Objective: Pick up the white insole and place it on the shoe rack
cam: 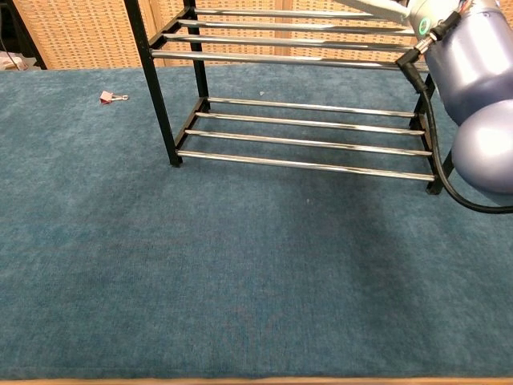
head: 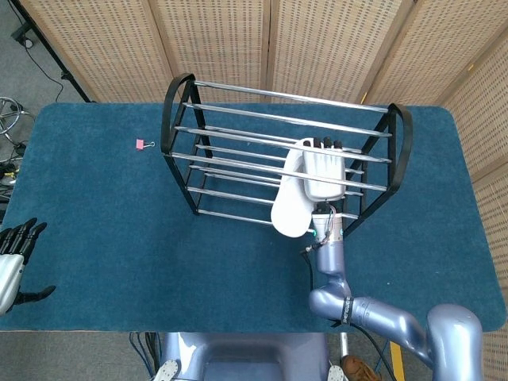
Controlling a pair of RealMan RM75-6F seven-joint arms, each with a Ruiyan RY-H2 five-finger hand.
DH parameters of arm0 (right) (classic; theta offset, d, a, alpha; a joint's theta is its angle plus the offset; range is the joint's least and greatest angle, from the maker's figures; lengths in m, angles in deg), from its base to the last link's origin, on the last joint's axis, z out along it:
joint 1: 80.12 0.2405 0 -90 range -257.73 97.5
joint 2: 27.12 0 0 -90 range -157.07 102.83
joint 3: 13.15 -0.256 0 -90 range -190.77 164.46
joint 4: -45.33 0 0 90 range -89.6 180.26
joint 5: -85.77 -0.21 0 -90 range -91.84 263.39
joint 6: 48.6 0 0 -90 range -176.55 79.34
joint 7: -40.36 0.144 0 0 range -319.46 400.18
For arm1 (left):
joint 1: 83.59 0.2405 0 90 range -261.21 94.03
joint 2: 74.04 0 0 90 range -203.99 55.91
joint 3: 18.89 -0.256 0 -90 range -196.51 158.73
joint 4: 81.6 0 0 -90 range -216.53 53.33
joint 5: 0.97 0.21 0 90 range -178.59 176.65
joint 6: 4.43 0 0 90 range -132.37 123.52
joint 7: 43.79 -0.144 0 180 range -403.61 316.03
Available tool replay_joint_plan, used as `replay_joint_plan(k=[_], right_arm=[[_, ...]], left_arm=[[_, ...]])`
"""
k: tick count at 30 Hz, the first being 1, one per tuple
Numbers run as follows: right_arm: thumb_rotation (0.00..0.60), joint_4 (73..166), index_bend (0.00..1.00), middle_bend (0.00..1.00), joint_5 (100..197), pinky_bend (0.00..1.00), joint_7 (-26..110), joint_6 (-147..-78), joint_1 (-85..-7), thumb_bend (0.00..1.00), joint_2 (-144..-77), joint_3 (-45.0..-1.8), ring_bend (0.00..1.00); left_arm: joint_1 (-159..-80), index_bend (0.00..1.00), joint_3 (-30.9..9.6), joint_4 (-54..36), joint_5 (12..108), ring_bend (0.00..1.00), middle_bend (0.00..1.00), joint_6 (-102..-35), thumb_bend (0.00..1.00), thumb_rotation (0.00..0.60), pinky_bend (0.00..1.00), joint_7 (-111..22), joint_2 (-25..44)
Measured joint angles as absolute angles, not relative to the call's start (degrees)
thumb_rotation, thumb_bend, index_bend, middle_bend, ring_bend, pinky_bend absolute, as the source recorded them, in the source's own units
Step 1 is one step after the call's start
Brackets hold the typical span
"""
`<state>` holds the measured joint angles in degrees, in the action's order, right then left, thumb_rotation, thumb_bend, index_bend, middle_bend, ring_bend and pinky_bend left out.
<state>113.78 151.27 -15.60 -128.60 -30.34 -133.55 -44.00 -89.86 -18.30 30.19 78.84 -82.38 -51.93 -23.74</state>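
The white insole (head: 289,208) is lengthwise under the top bars of the black and chrome shoe rack (head: 168,119), and its near end sticks out past the front bar. My right hand (head: 323,171) is palm down over the insole's right side and holds it there, dark fingertips pointing to the back of the rack. In the chest view only a white sliver of the insole (cam: 373,6) shows above the rack's middle bars, beside my right forearm (cam: 473,80). My left hand (head: 12,262) is raised over the table's near left corner, fingers apart and holding nothing.
A small pink binder clip (head: 144,144) lies on the blue felt to the left of the rack and shows again in the chest view (cam: 111,97). Woven screens stand behind the table. The rack's lower tier (cam: 304,164) holds nothing.
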Motion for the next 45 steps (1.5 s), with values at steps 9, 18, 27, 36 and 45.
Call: replay_joint_plan(k=[9,18,27,36,45], right_arm=[[0.600,111.06,0.63,0.57,149.53,0.58,-15.06,-128.01,-28.60,0.69,-133.85,-44.39,0.52],[0.600,107.84,0.63,0.57,147.67,0.58,-14.68,-127.39,-26.61,0.69,-134.56,-44.65,0.52],[0.600,103.25,0.55,0.51,146.37,0.51,-13.34,-126.30,-25.36,0.69,-135.56,-43.44,0.50],[0.600,105.60,0.33,0.26,144.83,0.28,-11.85,-125.70,-25.51,0.53,-134.57,-43.31,0.25],[0.600,107.85,0.32,0.21,143.41,0.25,-12.98,-126.79,-25.79,0.51,-133.61,-43.18,0.21]], left_arm=[[-89.77,0.00,-18.31,30.25,78.89,0.00,0.00,-82.48,0.00,0.600,0.00,-50.70,-24.24],[-89.79,0.00,-18.26,30.17,78.80,0.00,0.00,-82.42,0.00,0.600,0.00,-49.56,-24.69],[-90.01,0.00,-18.12,29.88,78.43,0.00,0.00,-82.03,0.00,0.600,0.00,-48.91,-24.90],[-90.01,0.00,-18.24,29.96,78.44,0.00,0.00,-82.01,0.00,0.600,0.00,-49.16,-24.83],[-89.96,0.00,-18.40,30.13,78.74,0.00,0.00,-82.13,0.00,0.600,0.00,-49.39,-24.77]])
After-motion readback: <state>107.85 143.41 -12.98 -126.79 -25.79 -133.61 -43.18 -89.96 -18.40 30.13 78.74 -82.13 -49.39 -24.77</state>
